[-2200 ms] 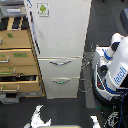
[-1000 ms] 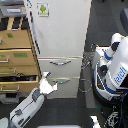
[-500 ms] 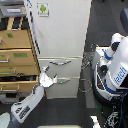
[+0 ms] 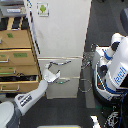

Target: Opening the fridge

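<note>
White fridge [image 4: 62, 47], doors seen shut.
The gripper [image 4: 51, 71] is held at the upper drawer handle [image 4: 61, 64]; its jaws are open.

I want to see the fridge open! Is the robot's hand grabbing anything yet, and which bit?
Not yet. The grey gripper is at the tall white fridge, right by the curved silver handle of its upper drawer, but its jaws are open.

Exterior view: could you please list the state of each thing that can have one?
Tall white fridge: upper door shut, both lower drawers shut.
Tan wooden drawer cabinet: lower drawers pulled out.
Gripper: jaws open, at the upper curved silver handle.
White-and-blue robot body: upright.
</note>
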Available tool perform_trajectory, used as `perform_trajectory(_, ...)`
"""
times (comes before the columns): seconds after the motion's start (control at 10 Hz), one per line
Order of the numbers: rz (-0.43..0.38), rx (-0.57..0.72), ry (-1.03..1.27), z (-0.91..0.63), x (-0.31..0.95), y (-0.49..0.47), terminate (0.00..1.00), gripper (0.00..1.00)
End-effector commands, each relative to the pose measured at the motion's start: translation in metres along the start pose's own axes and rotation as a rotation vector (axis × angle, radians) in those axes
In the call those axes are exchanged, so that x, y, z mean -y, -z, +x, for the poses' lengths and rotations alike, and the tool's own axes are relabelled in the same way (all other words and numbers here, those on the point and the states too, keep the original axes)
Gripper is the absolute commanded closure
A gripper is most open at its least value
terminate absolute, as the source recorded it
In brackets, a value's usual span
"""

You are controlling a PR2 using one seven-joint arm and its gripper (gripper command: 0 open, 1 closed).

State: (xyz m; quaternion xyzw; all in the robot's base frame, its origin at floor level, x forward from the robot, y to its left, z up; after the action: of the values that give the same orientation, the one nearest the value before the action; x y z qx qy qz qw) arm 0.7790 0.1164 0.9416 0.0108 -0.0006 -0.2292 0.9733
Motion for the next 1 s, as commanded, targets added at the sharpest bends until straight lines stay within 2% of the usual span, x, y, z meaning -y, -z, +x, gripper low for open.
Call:
perform_trajectory(0.1, 0.012, -0.074, -0.350, 0.017, -0.073, -0.048, 0.00, 0.00)
perform_trajectory(0.6, 0.095, -0.046, -0.357, 0.022, -0.124, -0.079, 0.00, 0.00)
perform_trajectory(1.0, 0.106, 0.003, -0.350, 0.040, -0.163, -0.109, 0.00, 0.00)
